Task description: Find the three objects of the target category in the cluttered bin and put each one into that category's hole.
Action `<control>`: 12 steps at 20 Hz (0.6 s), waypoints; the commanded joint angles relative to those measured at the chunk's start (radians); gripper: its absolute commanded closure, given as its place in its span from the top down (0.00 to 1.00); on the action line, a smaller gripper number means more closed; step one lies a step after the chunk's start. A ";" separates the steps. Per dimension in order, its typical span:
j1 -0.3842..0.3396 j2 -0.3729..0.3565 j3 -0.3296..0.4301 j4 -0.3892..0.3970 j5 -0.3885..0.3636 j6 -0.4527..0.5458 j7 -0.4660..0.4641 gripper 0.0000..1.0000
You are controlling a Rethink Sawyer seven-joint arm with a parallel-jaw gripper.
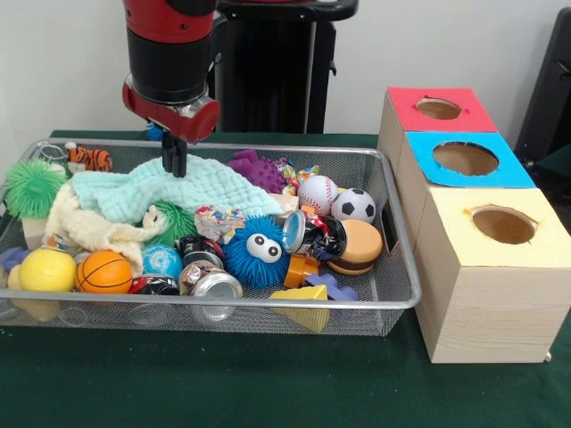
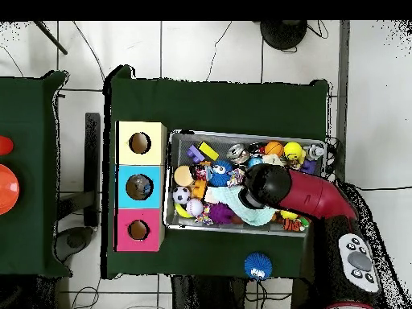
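Your claw (image 1: pixel 174 160) hangs pressed together, its tips touching the mint cloth (image 1: pixel 169 192) in the bin (image 1: pixel 393 299). The category isn't given; if it's balls, the baseball (image 1: pixel 318 192) and soccer ball (image 1: pixel 354 205) lie beyond the cloth, toward the three boxes (image 1: pixel 486 250).

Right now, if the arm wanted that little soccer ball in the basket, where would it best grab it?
Probably from straight above, fingers closing across the middle of the soccer ball. It is round and sits on top of the clutter, so its upper half is exposed. The baseball crowds one side and the burger toy lies just in front, so the fingers should go down where neither toy stands.
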 commanded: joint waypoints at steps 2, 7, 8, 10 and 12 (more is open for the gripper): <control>-0.014 0.047 0.056 -0.003 -0.044 0.022 -0.025 0.00; -0.016 0.043 0.036 0.001 -0.049 0.013 -0.010 0.00; -0.016 0.041 0.032 0.002 -0.046 0.005 0.000 0.00; -0.032 0.041 0.050 -0.003 -0.061 -0.004 -0.044 1.00; -0.034 0.041 0.051 -0.011 -0.055 0.012 -0.044 1.00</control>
